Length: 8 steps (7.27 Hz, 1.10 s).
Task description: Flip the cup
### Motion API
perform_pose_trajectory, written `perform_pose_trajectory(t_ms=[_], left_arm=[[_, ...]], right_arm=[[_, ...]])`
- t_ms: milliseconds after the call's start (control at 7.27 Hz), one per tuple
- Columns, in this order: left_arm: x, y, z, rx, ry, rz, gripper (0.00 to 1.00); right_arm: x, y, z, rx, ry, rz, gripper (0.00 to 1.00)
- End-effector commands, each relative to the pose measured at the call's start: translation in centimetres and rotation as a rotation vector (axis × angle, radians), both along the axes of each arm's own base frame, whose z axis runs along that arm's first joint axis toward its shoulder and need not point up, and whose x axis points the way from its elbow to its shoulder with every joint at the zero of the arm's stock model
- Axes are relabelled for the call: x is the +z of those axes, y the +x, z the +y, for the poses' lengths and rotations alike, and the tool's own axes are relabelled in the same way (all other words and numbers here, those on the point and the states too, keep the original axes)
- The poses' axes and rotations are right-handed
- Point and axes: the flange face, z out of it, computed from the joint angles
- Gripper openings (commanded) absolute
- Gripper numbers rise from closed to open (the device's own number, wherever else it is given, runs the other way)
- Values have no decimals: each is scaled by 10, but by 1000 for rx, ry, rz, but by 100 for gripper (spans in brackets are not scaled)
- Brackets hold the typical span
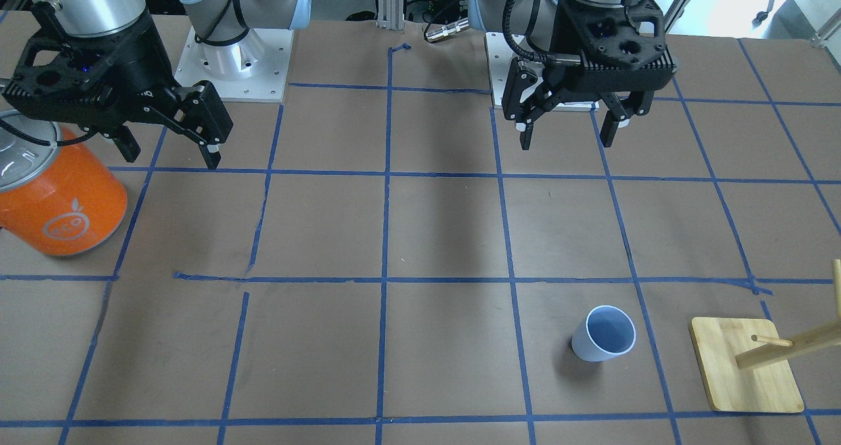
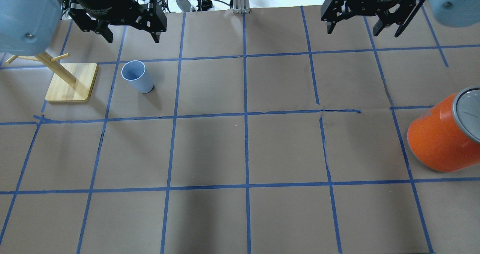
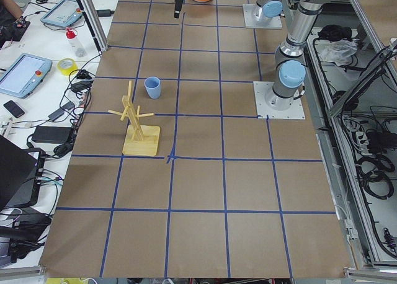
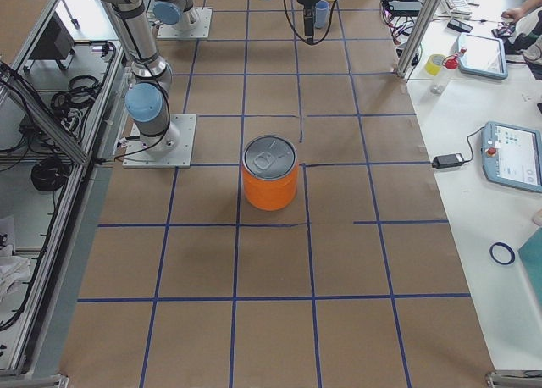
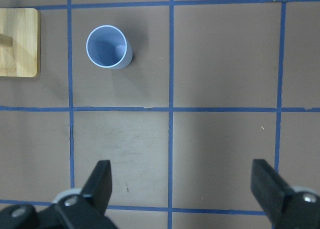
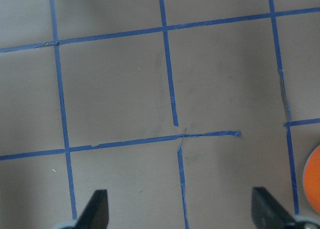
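Note:
The cup (image 2: pixel 136 76), a small pale blue tumbler, stands upright with its rim up on the brown table. It also shows in the front view (image 1: pixel 604 334), the left wrist view (image 5: pixel 108 47) and the left side view (image 3: pixel 152 87). My left gripper (image 2: pixel 130 33) hangs open and empty above the table, apart from the cup, nearer my base. My right gripper (image 2: pixel 365 26) hangs open and empty on the other side of the table. It also shows in the front view (image 1: pixel 165 148), as does the left gripper (image 1: pixel 568 130).
A wooden peg stand (image 2: pixel 71 82) on a square base sits beside the cup, further to my left. A large orange can (image 2: pixel 444 136) with a silver top stands at my right. Blue tape lines grid the table.

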Motion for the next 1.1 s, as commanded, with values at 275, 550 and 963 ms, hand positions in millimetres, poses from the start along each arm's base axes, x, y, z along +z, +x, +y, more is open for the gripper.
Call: perform_pose_trajectory(t_ms=[275, 550, 963], left_arm=[[-1, -8, -2, -7, -10, 121, 100], [-3, -6, 1, -3, 0, 126, 100], [-10, -1, 9, -5, 35, 124, 100]], right_arm=[[0, 1, 0, 1, 0, -1, 100], [0, 0, 0, 0, -1, -4, 100], [0, 1, 0, 0, 3, -12, 100]])
